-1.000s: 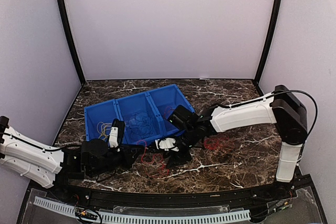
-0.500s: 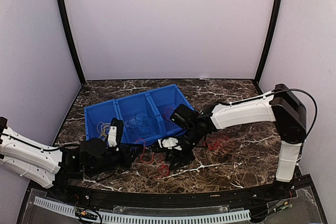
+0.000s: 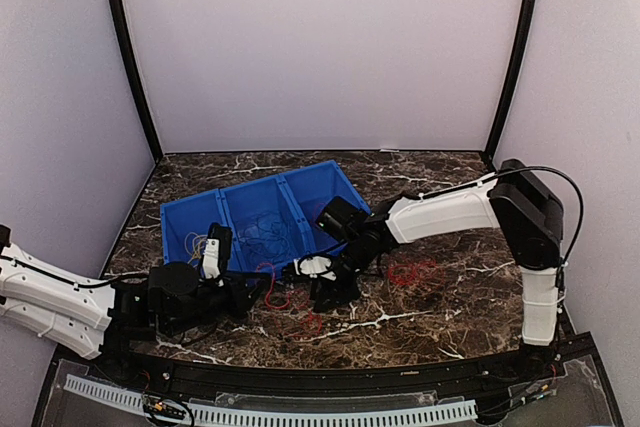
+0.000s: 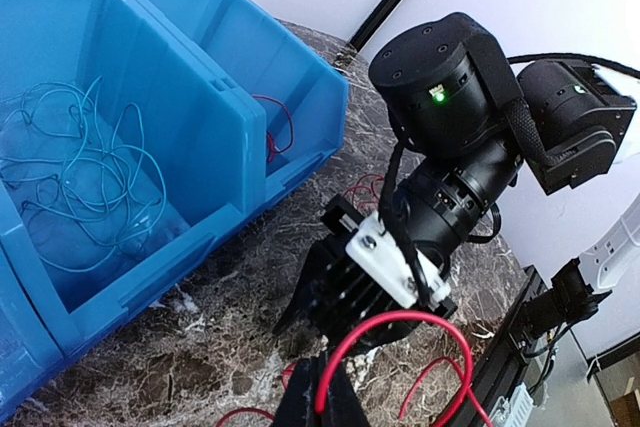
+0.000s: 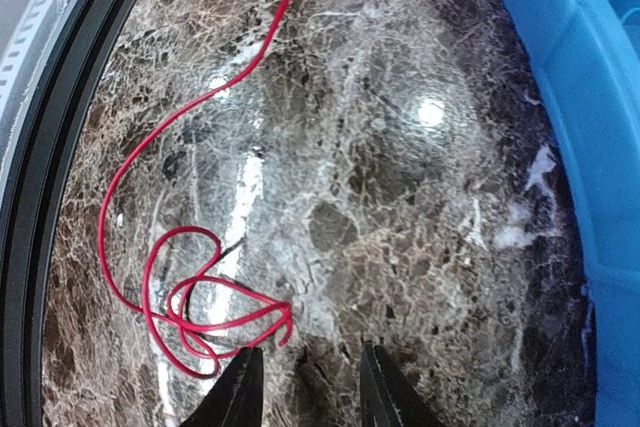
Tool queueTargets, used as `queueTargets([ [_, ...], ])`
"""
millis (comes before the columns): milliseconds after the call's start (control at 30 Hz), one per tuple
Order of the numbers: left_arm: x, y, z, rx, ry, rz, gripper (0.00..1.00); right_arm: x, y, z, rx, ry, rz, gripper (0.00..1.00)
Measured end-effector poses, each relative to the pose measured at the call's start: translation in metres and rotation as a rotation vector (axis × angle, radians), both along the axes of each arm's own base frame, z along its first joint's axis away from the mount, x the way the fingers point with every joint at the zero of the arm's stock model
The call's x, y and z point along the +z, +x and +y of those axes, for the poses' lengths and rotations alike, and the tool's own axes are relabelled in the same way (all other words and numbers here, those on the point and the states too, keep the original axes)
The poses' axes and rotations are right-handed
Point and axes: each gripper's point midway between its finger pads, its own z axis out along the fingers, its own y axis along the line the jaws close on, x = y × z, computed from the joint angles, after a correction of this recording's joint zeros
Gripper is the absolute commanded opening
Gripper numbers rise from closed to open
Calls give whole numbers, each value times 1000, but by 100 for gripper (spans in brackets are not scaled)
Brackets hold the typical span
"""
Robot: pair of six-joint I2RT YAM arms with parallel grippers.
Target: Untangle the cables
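My left gripper [image 4: 325, 392] is shut on a red cable [image 4: 400, 325] that arcs up and to the right from its tips; in the top view this gripper [image 3: 256, 293] is raised above the table by the front of the blue bin. My right gripper [image 5: 305, 392] is open and empty just above the marble, with a small knot of red cable loops [image 5: 190, 309] beside its left finger [image 5: 240, 395]. In the top view the right gripper [image 3: 322, 291] points down close to the left one, over red cable [image 3: 302, 315]. Another red bunch [image 3: 415, 272] lies to the right.
A blue three-compartment bin [image 3: 300, 209] stands behind the grippers, with yellow cables [image 3: 197, 244] in its left compartment, blue cables [image 4: 80, 177] in the middle and a red one [image 4: 276, 125] in the right. The black front rail [image 5: 60, 127] runs close by.
The right arm has swung left, bringing its gripper closer to the left gripper. The left gripper has stayed in about the same place with the red cable.
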Motion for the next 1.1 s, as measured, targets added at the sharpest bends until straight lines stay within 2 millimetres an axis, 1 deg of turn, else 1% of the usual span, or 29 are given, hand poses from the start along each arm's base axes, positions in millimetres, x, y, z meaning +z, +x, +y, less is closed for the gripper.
queueTargets([
  [67, 2, 0, 1, 4, -7, -3, 0, -3, -6, 1, 19, -5, 1, 37],
  [200, 1, 0, 3, 7, -7, -5, 0, -3, -11, 3, 39, -3, 0, 37],
  [267, 0, 0, 4, 8, -4, -4, 0, -3, -12, 3, 41, -2, 3, 34],
  [433, -5, 0, 6, 10, 7, -1, 0, -6, -13, 6, 47, -4, 14, 20],
  [500, -5, 0, 6, 10, 8, -1, 0, -10, -13, 6, 46, -12, 22, 17],
  [633, -3, 0, 7, 11, 2, -3, 0, -13, -14, 5, 44, -23, 37, 0],
  [800, -2, 0, 7, 11, -1, -5, 0, -12, -15, 5, 43, -20, 43, 0],
  [900, 1, -1, 8, 12, -8, -7, 0, -8, -10, 2, 30, -16, 37, 0],
  [967, 3, -1, 15, 23, 0, -7, 0, 1, -5, -8, 7, -11, 27, 0],
  [1033, 7, 0, 28, 60, 5, -2, 0, 17, 11, -25, -45, -3, 6, 0],
  [1067, 9, 1, 36, 85, 2, 5, 0, 27, 24, -34, -81, 10, -14, 0],
  [1100, 11, 2, 49, 125, 2, 14, 0, 37, 37, -44, -121, 22, -36, 0],
])
